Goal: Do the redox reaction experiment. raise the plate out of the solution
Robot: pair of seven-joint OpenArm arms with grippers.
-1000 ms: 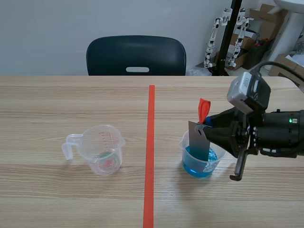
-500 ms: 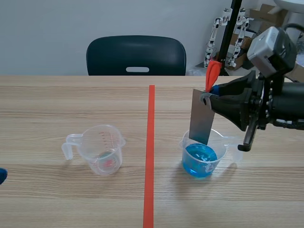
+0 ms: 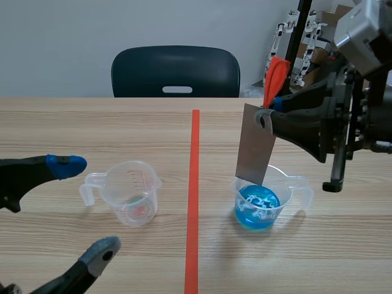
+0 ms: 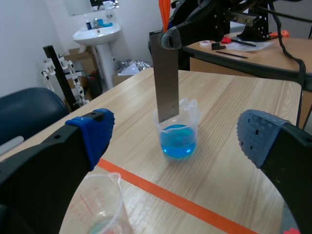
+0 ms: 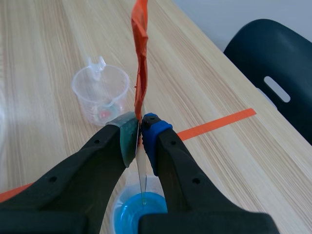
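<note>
A grey metal plate (image 3: 254,146) with an orange-red tag (image 3: 275,76) at its top hangs clear above the beaker of blue solution (image 3: 258,205), its lower edge just over the rim. My right gripper (image 3: 267,115) is shut on the plate's top edge. From the right wrist, the plate (image 5: 141,168) shows edge-on between my right gripper's (image 5: 140,127) pads, the tag (image 5: 140,58) rising ahead and the blue solution (image 5: 139,212) below. My left gripper (image 3: 82,208) stands open at the table's front left. Its wrist view shows my left gripper (image 4: 175,131) wide apart, the plate (image 4: 165,78) and beaker (image 4: 178,136) ahead.
A clear measuring cup (image 3: 131,191) with a handle stands left of the orange-red tape line (image 3: 194,196), between my left fingers and the line; it also appears as a measuring cup (image 5: 101,90) from the right wrist. A dark chair (image 3: 176,71) sits beyond the far table edge.
My right gripper has lifted the plate from inside the blue solution to above the beaker. My left gripper has come into the scene at the front left, open.
</note>
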